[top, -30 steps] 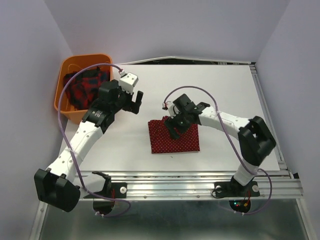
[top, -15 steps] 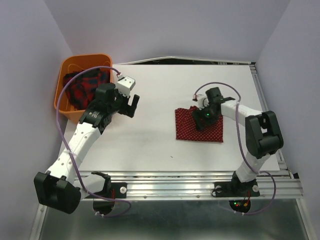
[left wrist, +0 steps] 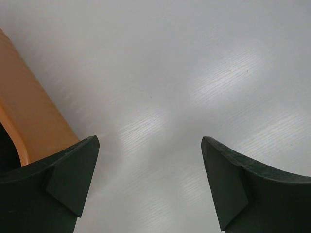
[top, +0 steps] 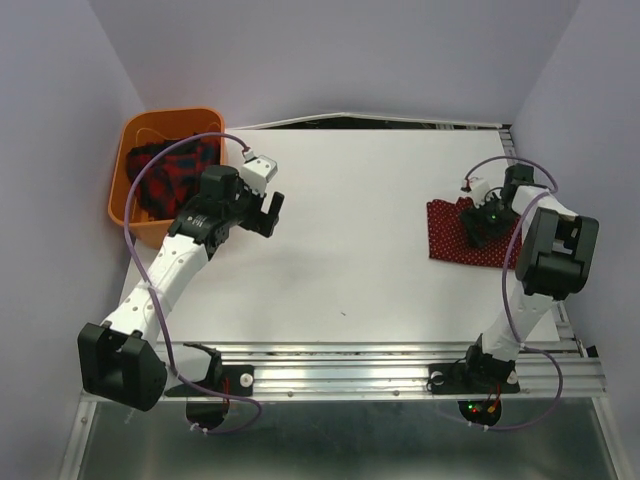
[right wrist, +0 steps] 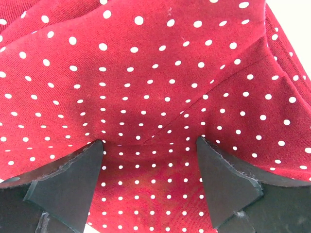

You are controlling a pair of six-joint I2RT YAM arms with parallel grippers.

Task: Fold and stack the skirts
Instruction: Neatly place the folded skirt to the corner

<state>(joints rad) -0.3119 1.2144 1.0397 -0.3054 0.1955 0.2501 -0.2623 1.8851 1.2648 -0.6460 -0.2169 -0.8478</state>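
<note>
Lying in the basket (top: pixel 118 190) at worktop's (top: pixel 350 270) far-left corner, plaid skirt (top: pixel 165 175) sits just left of left gripper (top: pixel 270 212), jaws apart & empty; L arm (top: pixel 165 270) nearer.

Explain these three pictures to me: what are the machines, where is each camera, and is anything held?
Two white robot arms are bolted at the table's near edge. The wide picture looks down from above; the others come from a camera on each wrist. A folded dotted skirt lies at the right; a plaid skirt sits in the orange basket, far left. The left end effector hangs open over bare table beside the basket. The right end effector, also open, rests on the dotted skirt, gripping nothing.
</note>
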